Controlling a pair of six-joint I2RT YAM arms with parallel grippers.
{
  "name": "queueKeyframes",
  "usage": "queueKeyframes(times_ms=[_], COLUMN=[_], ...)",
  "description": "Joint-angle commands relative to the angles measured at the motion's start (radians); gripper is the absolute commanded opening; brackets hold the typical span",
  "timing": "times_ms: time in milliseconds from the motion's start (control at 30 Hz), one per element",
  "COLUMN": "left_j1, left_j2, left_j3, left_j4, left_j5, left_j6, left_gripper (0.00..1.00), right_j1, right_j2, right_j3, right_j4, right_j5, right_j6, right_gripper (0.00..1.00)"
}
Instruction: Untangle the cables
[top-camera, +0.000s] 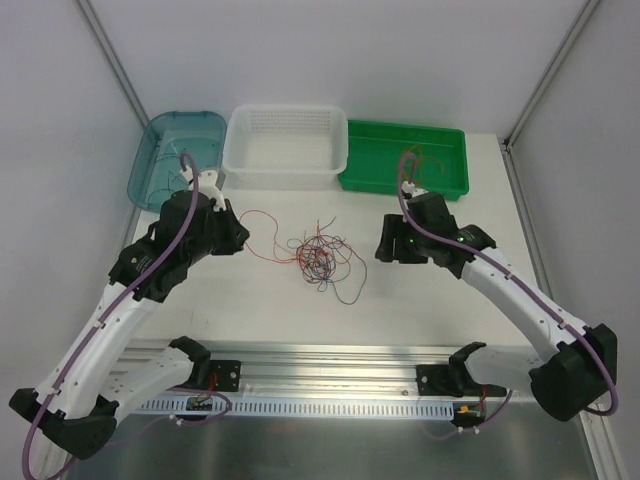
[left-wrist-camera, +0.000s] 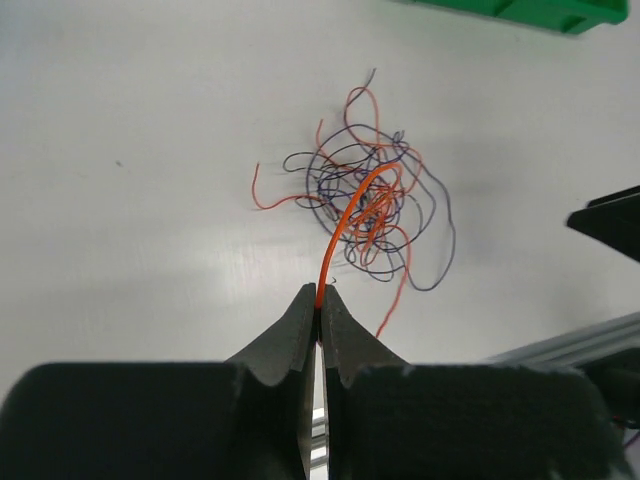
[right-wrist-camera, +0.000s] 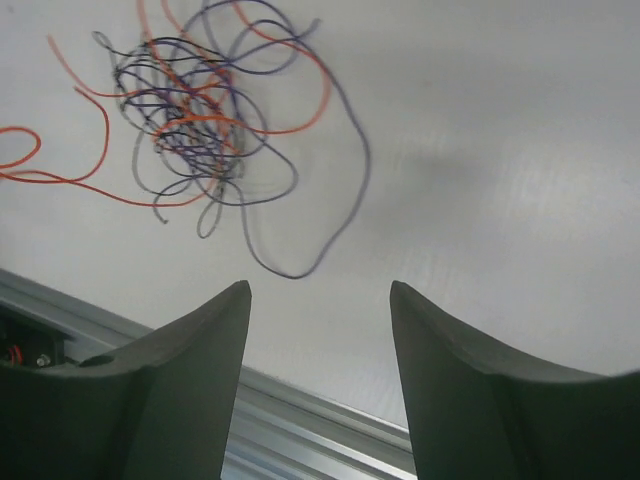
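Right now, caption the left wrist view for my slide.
Left gripper shut on an orange cable leading up into the tangled cables on the white table.

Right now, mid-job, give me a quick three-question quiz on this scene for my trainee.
1. True or false: the jaws of the left arm are shut on an orange cable.
2. The jaws of the right arm are: A) open and empty; B) shut on a cable; C) out of view.
3. Fill in: the cable tangle lies on the table in front of the ___ basket.
Key: 1 true; 2 A; 3 white.
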Motion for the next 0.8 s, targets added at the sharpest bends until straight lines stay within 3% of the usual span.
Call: queueKeyframes(times_ms=[0,133,333,567,667,700,767], left_j1=[-0.014,-0.014,-0.013,-0.014,-0.013,-0.014,-0.011], left_j2=[-0.060,-0.092,-0.145,-0.163,-0.158,-0.155,-0.146], left_j3=[0.010,0.000,-0.023,-0.016,0.007,0.027,0.049], left_j4=[0.066,0.063,0.061,0.046,0.017,0.002,-0.063], left_j5=[0.073,0.058,0.063,0.017,-0.034,-0.098,-0.179], left_j6=[-0.058,-0.060,-0.069,-0.049,-0.035,-0.034,-0.018], left_gripper=[0.00,0.00,0.00,0.00,0.00,0.00,0.00], right_j1=[0.124,0.212,0.246,0.275,0.266,0.246,0.218], right_j2=[0.074,0.244,0.493,0.641,0.633,0.600,0.549], right_j3=[0.080,0.158,0.251,0.286,0.252,0.213,0.170], right_j4=[0.131,0.214,0.298,0.318,0.313,0.313,0.297], right_j5=[0.017,0.083,0.033,0.010,0.074,0.086,0.129], right_j6=[0.094,0.106,0.065,0.023,0.026,0.030,0.031], right_gripper=[0.62,0.62,0.63,0.58,0.37,0.24,0.12])
